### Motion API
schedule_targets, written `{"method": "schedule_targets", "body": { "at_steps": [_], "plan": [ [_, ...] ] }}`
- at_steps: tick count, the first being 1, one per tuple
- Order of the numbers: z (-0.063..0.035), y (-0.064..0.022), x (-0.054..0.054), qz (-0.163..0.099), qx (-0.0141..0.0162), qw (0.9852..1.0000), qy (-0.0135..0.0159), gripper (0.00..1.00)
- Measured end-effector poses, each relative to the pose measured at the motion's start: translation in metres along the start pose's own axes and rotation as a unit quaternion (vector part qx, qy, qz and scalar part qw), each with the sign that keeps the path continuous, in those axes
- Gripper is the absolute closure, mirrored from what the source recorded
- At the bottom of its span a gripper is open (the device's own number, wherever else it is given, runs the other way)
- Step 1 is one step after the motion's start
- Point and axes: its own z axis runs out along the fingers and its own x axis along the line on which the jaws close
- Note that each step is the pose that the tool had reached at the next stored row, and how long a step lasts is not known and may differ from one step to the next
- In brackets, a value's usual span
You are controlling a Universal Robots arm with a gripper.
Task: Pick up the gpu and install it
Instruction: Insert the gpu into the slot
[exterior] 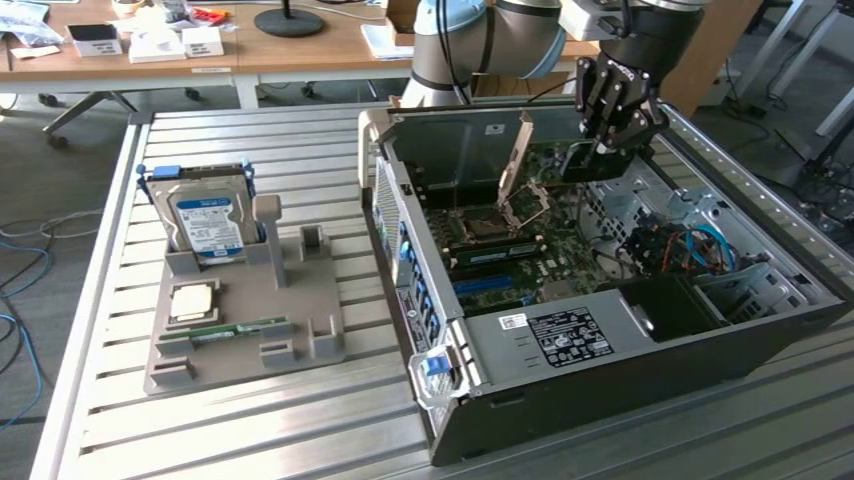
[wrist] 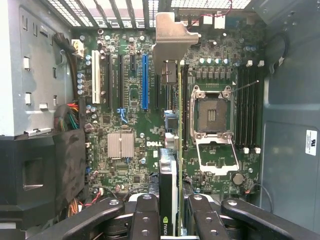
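The fingers [wrist: 145, 220] pinch the graphics card [wrist: 173, 150] from both sides. The card hangs on its thin edge inside the open computer box [wrist: 285, 100], over the green main board [wrist: 130, 120]. I cannot tell if it touches the board.

In the wrist view the word "DELL" is printed in white on the main board, just beside the card. The card's black face has a small sign with sideways letters near the fingers. It looks like the NVIDIA sign, but it is cut off. The card's silver end plate [wrist: 172, 37] points at the back wall of the box. A long blue slot [wrist: 145, 82] lies on one side of the card and the open chip socket [wrist: 212, 115] on the other. A white sticker [wrist: 311, 142] is on the wall of the box, and its writing is too small to read.

The exterior view shows the whole box [exterior: 641, 370] lying on a slatted metal tabletop [exterior: 267, 420]. The black fingers [exterior: 607, 100] reach down into the back part of the box, with the card [exterior: 587, 162] dark below them. A grey part inside the box has a black label [exterior: 567, 335] with tiny white writing. Outside the box, on the exterior view's left, stands a grey holder [exterior: 307, 340]. It holds a hard drive [exterior: 207, 215] with a blue and white label, and a small green stick [exterior: 227, 332].
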Motion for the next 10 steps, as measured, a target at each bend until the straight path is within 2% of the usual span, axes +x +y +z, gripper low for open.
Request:
{"method": "schedule_targets", "body": {
  "at_steps": [10],
  "plan": [
    [0.0013,0.0000,0.0001,0.000,0.0000,1.0000,0.0001,0.73]
  ]
}}
